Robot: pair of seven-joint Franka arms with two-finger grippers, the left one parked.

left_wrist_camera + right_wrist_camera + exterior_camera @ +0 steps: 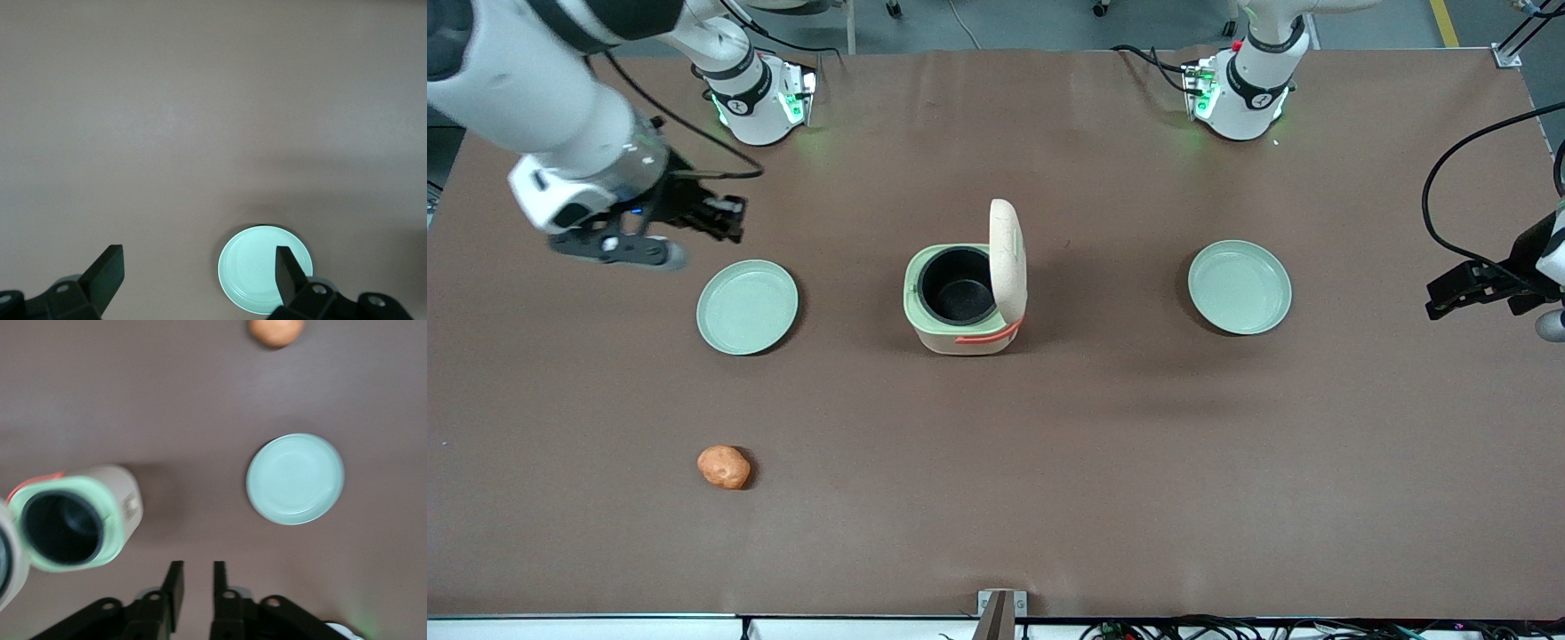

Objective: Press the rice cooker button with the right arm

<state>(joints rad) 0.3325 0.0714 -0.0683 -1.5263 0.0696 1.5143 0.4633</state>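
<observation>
The rice cooker (962,302) stands at the table's middle, cream with a mint-green rim, a black inner pot and an orange-red strap. Its lid (1007,258) stands raised and open. It also shows in the right wrist view (73,520). I cannot make out the button in any view. The right arm's gripper (729,220) hovers above the table toward the working arm's end, well apart from the cooker and a little farther from the front camera than the nearby pale green plate (747,307). Its fingers (175,577) are nearly together with a narrow gap, holding nothing.
That plate also shows in the right wrist view (295,479). A second pale green plate (1240,286) lies toward the parked arm's end and shows in the left wrist view (264,278). An orange-brown lump (724,467) lies nearer the front camera; it shows in the right wrist view too (276,329).
</observation>
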